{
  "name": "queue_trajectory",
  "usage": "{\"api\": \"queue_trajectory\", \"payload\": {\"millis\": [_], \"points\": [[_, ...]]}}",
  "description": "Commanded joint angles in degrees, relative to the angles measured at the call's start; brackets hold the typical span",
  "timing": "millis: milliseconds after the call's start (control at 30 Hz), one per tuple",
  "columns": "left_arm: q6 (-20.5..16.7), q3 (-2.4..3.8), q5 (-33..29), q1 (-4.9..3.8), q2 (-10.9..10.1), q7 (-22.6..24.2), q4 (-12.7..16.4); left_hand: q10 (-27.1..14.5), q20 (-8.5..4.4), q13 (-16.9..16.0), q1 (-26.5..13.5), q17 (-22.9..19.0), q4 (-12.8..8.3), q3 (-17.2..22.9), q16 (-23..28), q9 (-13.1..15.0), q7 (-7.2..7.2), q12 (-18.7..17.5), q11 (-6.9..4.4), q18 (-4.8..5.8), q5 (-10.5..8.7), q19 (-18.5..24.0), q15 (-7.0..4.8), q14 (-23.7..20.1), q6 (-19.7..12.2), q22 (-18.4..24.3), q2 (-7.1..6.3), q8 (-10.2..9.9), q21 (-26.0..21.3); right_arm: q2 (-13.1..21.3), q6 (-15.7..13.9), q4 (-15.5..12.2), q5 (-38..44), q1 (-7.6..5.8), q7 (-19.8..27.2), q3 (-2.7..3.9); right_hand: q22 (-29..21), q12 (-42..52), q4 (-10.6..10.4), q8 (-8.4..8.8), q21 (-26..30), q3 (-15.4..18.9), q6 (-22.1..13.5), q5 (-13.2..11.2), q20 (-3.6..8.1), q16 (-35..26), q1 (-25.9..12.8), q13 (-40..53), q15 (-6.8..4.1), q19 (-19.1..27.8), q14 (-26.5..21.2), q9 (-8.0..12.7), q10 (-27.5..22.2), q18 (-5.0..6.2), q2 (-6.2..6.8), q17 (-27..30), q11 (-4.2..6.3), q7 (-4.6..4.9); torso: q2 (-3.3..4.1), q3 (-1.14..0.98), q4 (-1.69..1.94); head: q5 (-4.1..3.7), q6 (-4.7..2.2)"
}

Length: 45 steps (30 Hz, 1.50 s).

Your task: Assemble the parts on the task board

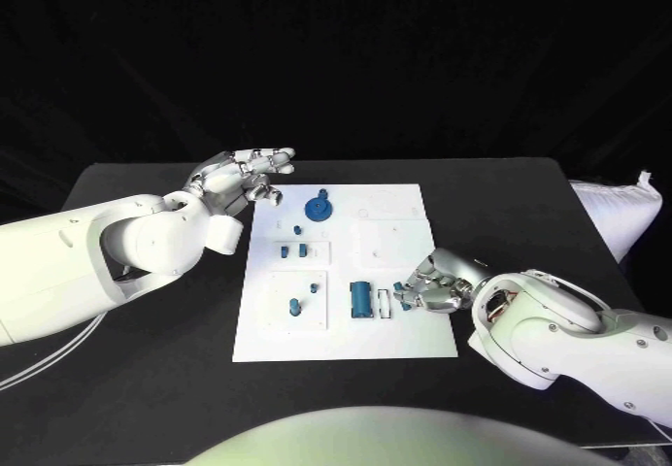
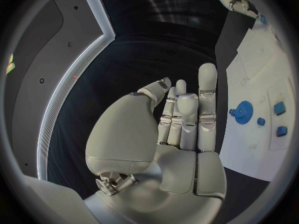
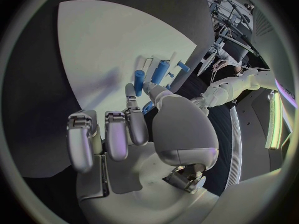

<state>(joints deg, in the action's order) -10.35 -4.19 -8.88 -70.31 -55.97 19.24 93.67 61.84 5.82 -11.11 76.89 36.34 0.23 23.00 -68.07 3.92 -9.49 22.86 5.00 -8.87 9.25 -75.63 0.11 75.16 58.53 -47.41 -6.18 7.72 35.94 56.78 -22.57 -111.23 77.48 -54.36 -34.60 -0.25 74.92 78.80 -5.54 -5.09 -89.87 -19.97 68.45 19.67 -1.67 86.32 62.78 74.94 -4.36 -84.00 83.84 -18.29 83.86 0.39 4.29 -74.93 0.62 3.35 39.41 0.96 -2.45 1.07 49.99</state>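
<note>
A: Hands at work over white board on black desk. Right hand sits at board's near right edge, fingers curled toward a small blue piece; pinched or merely touched, I cannot tell.

B: And the left?

A: Left hand hovers off the far left corner, fingers loosely together, holding nothing. Blue gear and blue cylinder rest on the board.

B: Advice?

A: Probably confirm a firm pinch, then set it down in the outlined slot beside the cylinder.
</note>
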Motion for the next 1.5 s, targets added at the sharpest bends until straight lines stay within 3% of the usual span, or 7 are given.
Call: {"api": "queue_trajectory", "payload": {"millis": [33, 1000, 1333, 1500], "points": [[1.0, 0.03, 0.3, -0.02, 0.1, 0.4, 0.2, -0.5, -0.17, -0.1, 0.0, -0.1, -0.1, -0.2, 0.0, 0.0, -0.13, 0.3, -0.1, -1.14, 0.27, 0.4, -0.06, -0.4, -0.4, 0.1, 0.65, 0.4, -0.1, -0.8, -0.5, 0.1, -3.2, 0.1, -0.5, -0.03, 15.1, 0.3, -0.2, -0.36, -0.1, 0.6, 0.3, 0.7, 0.15, 0.2, -0.4, 9.5, -0.41, -6.0, 5.1, -0.1, 3.1, -0.39, 0.08, -9.9, 0.47, -0.01, 0.01, -0.01, 0.02, 0.03, 0.01], [1.1, 0.03, 0.4, -0.02, 0.0, 0.2, 0.5, -0.5, -0.17, -0.1, 0.0, -0.1, -0.1, -0.2, 0.0, 0.0, -0.13, 0.3, -0.1, -1.14, 0.27, 0.4, -0.06, -0.4, -0.4, 0.1, 0.65, 0.4, -0.1, -4.0, 4.3, 3.4, -2.7, 0.36, -0.9, -0.31, 15.1, -0.1, -0.6, -0.29, -0.1, 2.0, 0.2, 0.7, 0.23, 0.0, -0.9, 9.4, -0.43, -6.0, 5.1, -0.2, 3.0, -0.39, 0.16, -9.6, 0.44, 0.04, -0.03, 0.0, 0.02, 0.31, 0.01], [1.1, 0.03, 0.4, -0.03, -0.1, 0.1, 0.5, -0.6, -0.17, -0.1, 0.0, -0.2, -0.1, -0.2, 0.0, 0.0, -0.13, 0.5, -0.08, -1.17, 0.25, 0.5, -0.06, -0.4, -0.3, 0.2, 0.61, 0.5, -0.3, -4.5, 4.8, 3.5, -1.9, 0.36, -0.9, -0.31, 15.1, -0.1, -2.7, -0.75, -0.1, 5.8, 0.8, -0.7, 0.27, -0.1, -3.1, 9.5, -0.5, -6.0, 5.1, -0.6, 3.0, -0.39, 0.37, -9.5, 0.56, -0.16, -0.01, 0.0, 0.04, 0.44, 0.01], [1.1, 0.03, 0.4, -0.03, -0.1, 0.1, 0.6, -0.6, -0.17, -0.1, 0.0, -0.2, -0.1, -0.2, 0.0, 0.0, -0.13, 0.5, -0.08, -1.17, 0.25, 0.5, -0.06, -0.4, -0.3, 0.2, 0.61, 0.5, -0.3, -4.7, 5.0, 3.3, -1.6, 0.36, -0.8, -0.31, 15.1, -0.1, -3.6, -1.84, -0.1, 7.5, 2.2, -0.7, 0.52, -0.1, -3.4, 9.6, -0.84, -6.0, 5.1, -1.2, 3.1, -0.39, -0.35, -9.5, 1.04, -0.82, -0.05, 0.0, 0.01, 0.46, 0.01]]}}
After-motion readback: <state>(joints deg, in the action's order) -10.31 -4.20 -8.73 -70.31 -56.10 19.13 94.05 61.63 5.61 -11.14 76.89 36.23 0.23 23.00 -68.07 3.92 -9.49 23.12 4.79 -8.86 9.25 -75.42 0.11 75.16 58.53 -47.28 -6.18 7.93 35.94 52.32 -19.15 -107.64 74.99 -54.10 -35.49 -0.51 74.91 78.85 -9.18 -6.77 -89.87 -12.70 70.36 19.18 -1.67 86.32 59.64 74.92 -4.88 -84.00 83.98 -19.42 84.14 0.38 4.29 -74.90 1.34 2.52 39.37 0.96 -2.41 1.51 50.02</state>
